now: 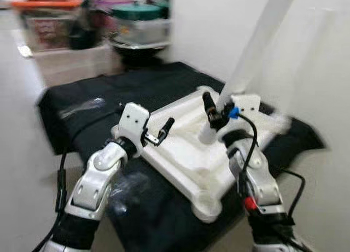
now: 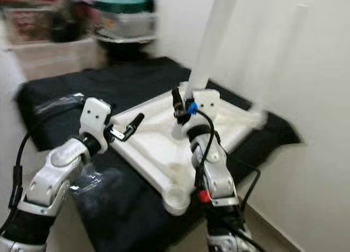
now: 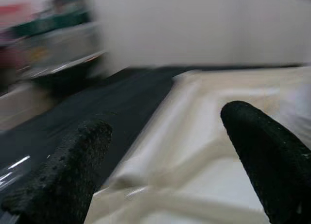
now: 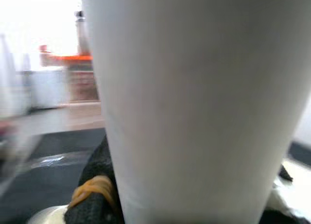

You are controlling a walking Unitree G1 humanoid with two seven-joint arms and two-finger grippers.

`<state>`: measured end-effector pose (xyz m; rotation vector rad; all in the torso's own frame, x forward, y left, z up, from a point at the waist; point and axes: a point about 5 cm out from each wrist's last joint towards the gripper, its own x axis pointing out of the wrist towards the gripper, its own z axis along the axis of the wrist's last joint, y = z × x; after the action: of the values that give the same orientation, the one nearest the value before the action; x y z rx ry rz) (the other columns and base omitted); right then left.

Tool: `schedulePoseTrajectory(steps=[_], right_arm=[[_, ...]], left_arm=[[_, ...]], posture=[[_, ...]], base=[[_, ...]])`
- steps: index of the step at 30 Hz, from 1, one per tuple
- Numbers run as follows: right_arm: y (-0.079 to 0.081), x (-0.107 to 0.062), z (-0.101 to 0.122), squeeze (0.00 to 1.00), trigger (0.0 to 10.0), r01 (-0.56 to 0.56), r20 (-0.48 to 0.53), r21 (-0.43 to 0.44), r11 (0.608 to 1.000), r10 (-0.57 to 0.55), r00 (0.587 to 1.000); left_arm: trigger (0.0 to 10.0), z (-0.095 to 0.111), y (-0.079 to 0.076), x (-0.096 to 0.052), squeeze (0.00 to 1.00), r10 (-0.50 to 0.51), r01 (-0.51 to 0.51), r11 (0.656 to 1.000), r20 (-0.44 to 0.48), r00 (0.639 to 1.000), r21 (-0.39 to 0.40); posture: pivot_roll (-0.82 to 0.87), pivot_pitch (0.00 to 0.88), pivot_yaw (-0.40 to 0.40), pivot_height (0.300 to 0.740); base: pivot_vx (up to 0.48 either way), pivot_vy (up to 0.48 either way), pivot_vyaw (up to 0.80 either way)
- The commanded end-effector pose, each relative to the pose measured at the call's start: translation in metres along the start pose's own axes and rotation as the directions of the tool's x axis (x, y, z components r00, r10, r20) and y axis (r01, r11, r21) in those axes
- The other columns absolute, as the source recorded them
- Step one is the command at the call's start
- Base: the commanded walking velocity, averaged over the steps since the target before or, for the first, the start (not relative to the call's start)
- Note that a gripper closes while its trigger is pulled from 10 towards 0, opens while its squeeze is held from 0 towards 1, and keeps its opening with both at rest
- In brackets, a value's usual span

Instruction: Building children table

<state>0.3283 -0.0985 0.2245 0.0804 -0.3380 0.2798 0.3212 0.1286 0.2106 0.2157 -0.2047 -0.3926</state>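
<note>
Black fingers of the right gripper (image 1: 217, 116) are pinching the base of a white table leg (image 1: 257, 44), one finger (image 4: 95, 195) pressing against the leg's side in the right wrist view. That leg is rising steeply and leaning slightly to the right, its lower end held above the upturned white tabletop (image 1: 191, 153) near the top's far right corner. The left gripper (image 1: 164, 130) is hovering over the near left edge of the tabletop with its fingers (image 3: 68, 175) spread apart and gripping nothing; its wrist view is looking between them across the moulded ribs of the white plastic. The tabletop is lying underside up, skewed on a black cloth (image 1: 109, 93) that is covering a low surface. Clear plastic wrapping (image 1: 82, 106) is lying on the cloth to the left. Beyond the cloth, blurred storage boxes (image 1: 54, 22) and a green-lidded container (image 1: 139, 12) are standing against the white wall (image 1: 208, 28).
</note>
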Motion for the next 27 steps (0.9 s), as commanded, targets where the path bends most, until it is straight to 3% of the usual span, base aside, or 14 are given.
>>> schedulePoseTrajectory(steps=[1,6,8,21,27], right_arm=[[-0.0139,-0.0012,0.0035,0.00,0.0,0.046,0.011,-0.021,0.999,-0.046,0.999],[-0.0141,-0.0010,0.0042,0.00,0.0,0.055,0.021,-0.010,0.998,-0.055,0.998],[-0.0147,-0.0001,0.0044,0.00,0.0,0.072,0.018,0.016,0.997,-0.073,0.997],[-0.0130,0.0022,0.0051,0.00,0.0,0.064,0.025,0.023,0.998,-0.065,0.998],[-0.0130,0.0018,0.0054,0.00,0.0,0.067,0.030,0.029,0.997,-0.068,0.997]], left_arm=[[10.0,0.0005,-0.0087,0.0021,0.00,-0.028,0.028,1.000,0.002,1.000,-0.004],[10.0,0.0004,-0.0078,0.0026,0.00,-0.025,0.025,1.000,0.002,1.000,0.015],[10.0,0.0049,-0.0101,0.0017,0.00,-0.041,0.042,0.999,0.045,0.998,-0.034],[10.0,0.0034,-0.0099,0.0020,0.00,-0.036,0.036,0.999,0.035,0.999,0.006],[10.0,-0.0002,-0.0127,0.0025,0.00,-0.043,0.043,0.999,0.017,0.999,0.024]], posture=[[0.08,0.000,-0.112,0.740],[0.08,0.000,-0.113,0.740],[0.08,0.000,-0.114,0.740],[0.09,0.000,-0.120,0.740],[0.08,0.000,-0.116,0.740]], base=[[0.000,-0.458,0.80],[0.000,-0.460,0.80],[0.000,-0.240,0.00],[0.000,0.000,0.00],[0.000,-0.480,0.00]])
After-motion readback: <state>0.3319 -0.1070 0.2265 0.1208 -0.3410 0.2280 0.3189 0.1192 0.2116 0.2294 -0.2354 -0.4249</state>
